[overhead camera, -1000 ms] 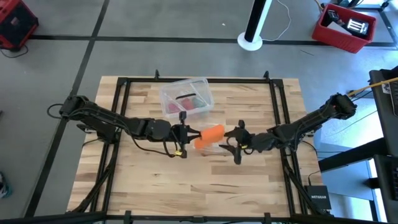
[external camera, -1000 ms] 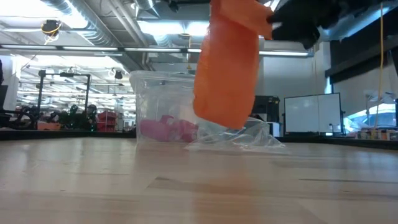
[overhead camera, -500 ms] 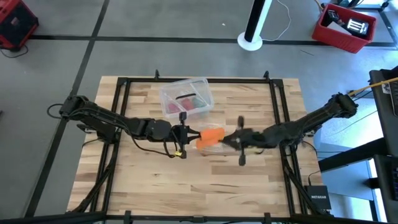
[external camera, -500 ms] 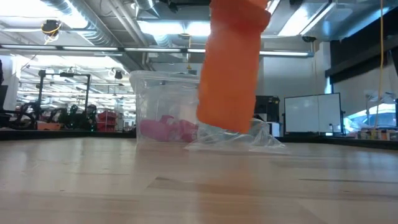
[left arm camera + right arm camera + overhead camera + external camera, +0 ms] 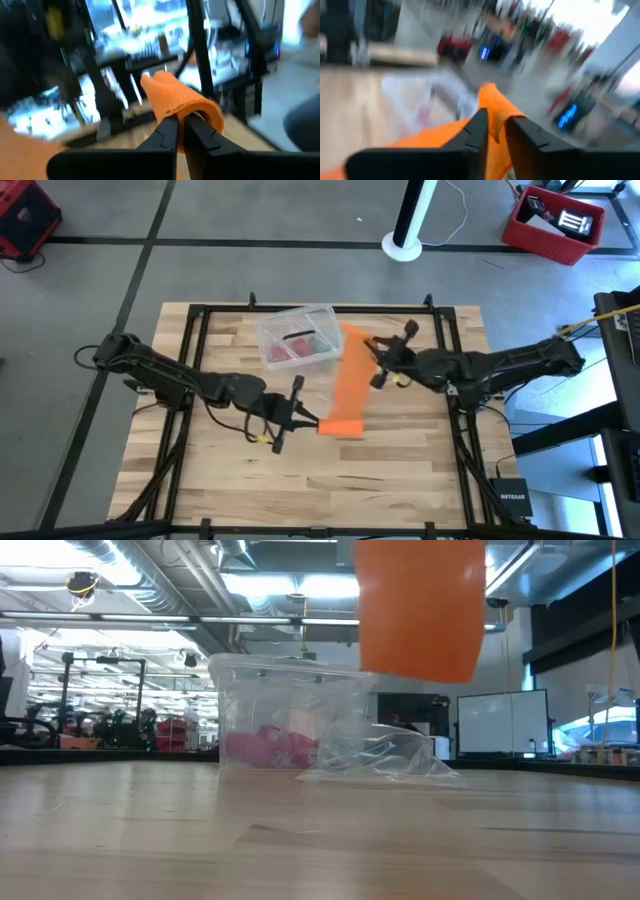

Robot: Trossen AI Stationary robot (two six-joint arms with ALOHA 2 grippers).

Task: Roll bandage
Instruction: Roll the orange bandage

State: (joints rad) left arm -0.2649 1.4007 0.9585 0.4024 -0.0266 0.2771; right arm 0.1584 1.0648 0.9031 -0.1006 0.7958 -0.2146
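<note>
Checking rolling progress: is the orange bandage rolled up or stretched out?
Stretched out: the bandage spans as a flat band between the left end effector and right end effector, off the table.

From my remote station: the pale wooden plank desk (image 5: pixel 390 470) carries a clear plastic box (image 5: pixel 298 337) with red contents and a crumpled clear wrapper (image 5: pixel 385 758) beside it.

The clear plastic box (image 5: pixel 298 338) sits on the table (image 5: pixel 420 470) toward its far edge; the bandage (image 5: pixel 349 383) stretches from just right of the box toward the table's middle, in front of the box; the right gripper (image 5: pixel 375 360) is right of the box; the left gripper (image 5: pixel 305 418) is in front of the box; the crumpled wrapper (image 5: pixel 385 758) lies beside the box.
</note>
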